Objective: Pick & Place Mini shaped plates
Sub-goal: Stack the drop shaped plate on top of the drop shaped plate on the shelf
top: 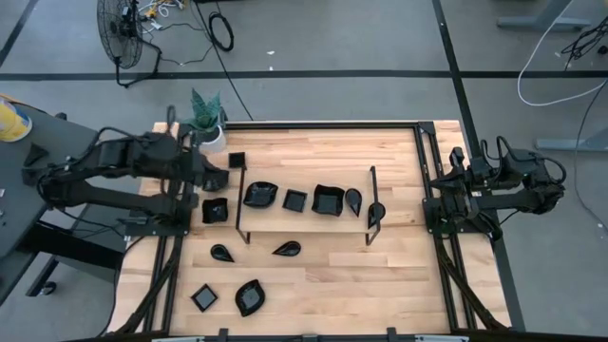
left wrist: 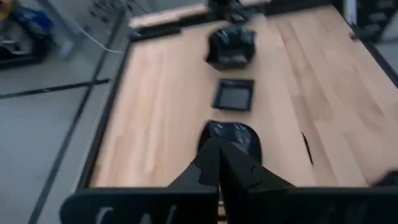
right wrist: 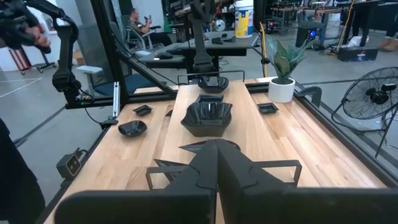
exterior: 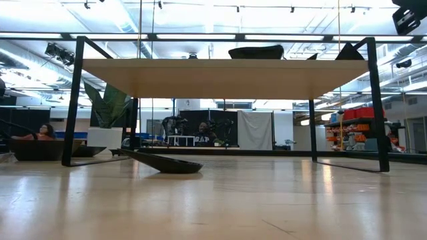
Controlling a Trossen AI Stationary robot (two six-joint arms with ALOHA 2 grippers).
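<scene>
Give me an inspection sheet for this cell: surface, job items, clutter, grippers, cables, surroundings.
Surface: light wood table, dark frame around it.
Job's things: small black plates in mixed shapes; five in a row on the raised shelf, including a square plate; the rest on the table, including a leaf plate near the front edge.
Clutter: potted plant at the back left corner.
Grippers: left gripper shut, empty, above a plate at the left side; right gripper shut, empty, at the right edge.
Cables: several loose on the floor behind the table.
Surroundings: floor fan; people in the room beyond.
</scene>
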